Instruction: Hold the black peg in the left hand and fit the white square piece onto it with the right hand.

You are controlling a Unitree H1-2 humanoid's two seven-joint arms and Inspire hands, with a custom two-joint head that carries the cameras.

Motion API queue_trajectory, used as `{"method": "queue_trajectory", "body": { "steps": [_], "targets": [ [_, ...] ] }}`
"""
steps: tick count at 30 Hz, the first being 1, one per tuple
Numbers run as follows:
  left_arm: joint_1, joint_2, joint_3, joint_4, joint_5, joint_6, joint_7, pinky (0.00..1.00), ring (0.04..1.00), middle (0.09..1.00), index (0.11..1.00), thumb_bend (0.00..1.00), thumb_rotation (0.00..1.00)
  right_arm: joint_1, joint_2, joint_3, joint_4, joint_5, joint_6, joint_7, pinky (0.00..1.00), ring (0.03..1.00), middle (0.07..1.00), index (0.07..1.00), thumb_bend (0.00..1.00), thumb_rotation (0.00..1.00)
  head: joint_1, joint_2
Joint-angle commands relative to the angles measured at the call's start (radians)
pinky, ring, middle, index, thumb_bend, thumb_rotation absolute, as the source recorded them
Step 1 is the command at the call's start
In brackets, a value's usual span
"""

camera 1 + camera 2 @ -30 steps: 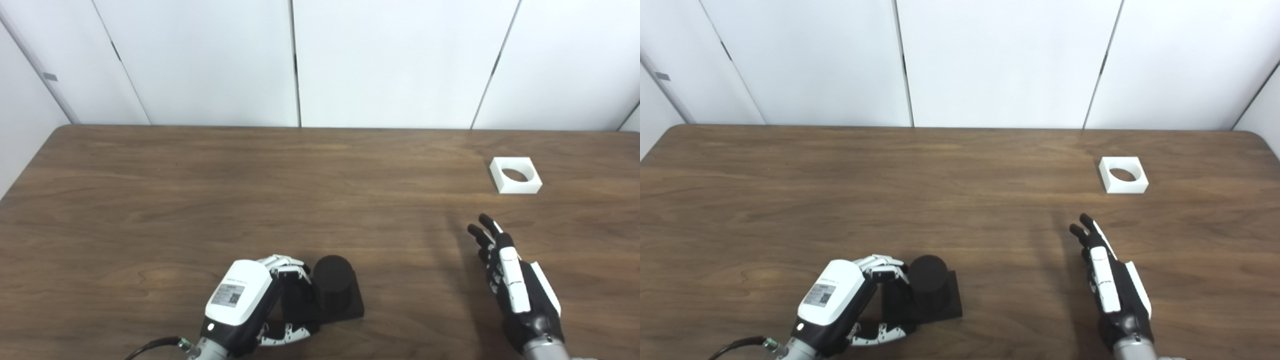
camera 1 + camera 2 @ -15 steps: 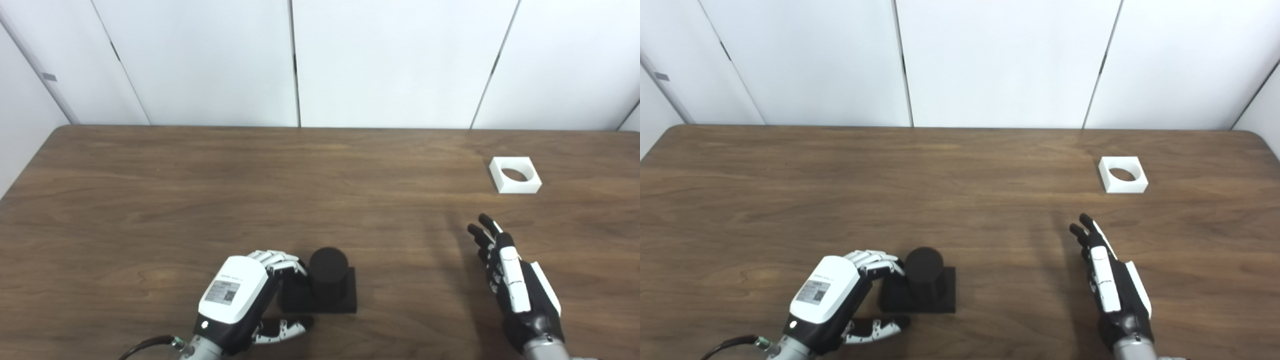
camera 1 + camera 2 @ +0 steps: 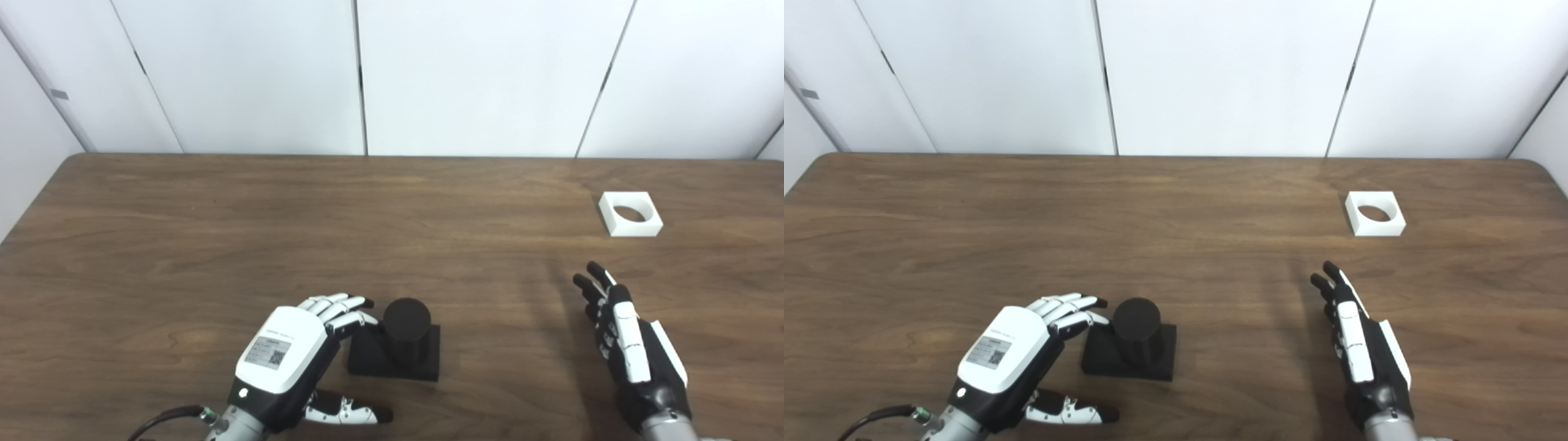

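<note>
While your left hand (image 3: 285, 355) sits spread, fingers and thumb apart and holding nothing, the black peg (image 3: 405, 327) stands upright on its square base on the table (image 3: 245, 233), just beside that hand on its right. Fingers (image 3: 337, 304) reach toward the peg's far-left side; the thumb lies along the near edge, below the base. Contact with the base: cannot tell. Your right hand (image 3: 631, 349) is likewise released, fingers extended toward the far side, well apart from the peg. White square piece (image 3: 631, 214) lies flat, hole up, beyond the right hand and slightly to its right, untouched.
</note>
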Motion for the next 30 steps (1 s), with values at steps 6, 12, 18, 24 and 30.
{"method": "queue_trajectory", "body": {
  "steps": [6,12,18,24,30],
  "targets": [
    [-0.015,-0.037,0.048,-0.029,0.002,-0.009,0.039,0.76,0.841,0.847,0.712,1.00,0.46,-0.012,0.036,-0.003,0.010,0.002,-0.031,0.008,1.00,0.981,0.920,0.960,0.53,1.00,0.007,-0.004],
    [-0.043,-0.048,0.098,-0.002,0.012,0.003,0.031,0.71,0.836,0.835,0.721,1.00,0.42,-0.012,0.035,-0.005,0.014,0.002,-0.044,0.008,1.00,0.967,0.915,0.954,0.51,1.00,0.014,-0.002],
    [-0.101,-0.041,0.109,0.040,0.041,0.045,-0.026,0.76,0.859,0.843,0.735,0.97,0.41,-0.012,0.029,-0.003,0.011,-0.004,-0.039,0.009,1.00,0.970,0.913,0.952,0.51,1.00,0.017,-0.002],
    [-0.155,-0.035,0.094,0.117,0.056,0.048,-0.029,0.79,0.839,0.824,0.716,0.97,0.41,-0.009,0.031,-0.004,0.002,-0.002,-0.027,0.009,1.00,0.970,0.917,0.955,0.52,1.00,0.018,0.002],
    [-0.195,-0.024,0.068,0.156,0.055,0.068,-0.078,0.81,0.846,0.827,0.714,0.99,0.43,-0.009,0.033,-0.007,0.004,0.005,-0.034,0.009,1.00,0.970,0.916,0.952,0.51,1.00,0.018,0.004]
  ]
}}
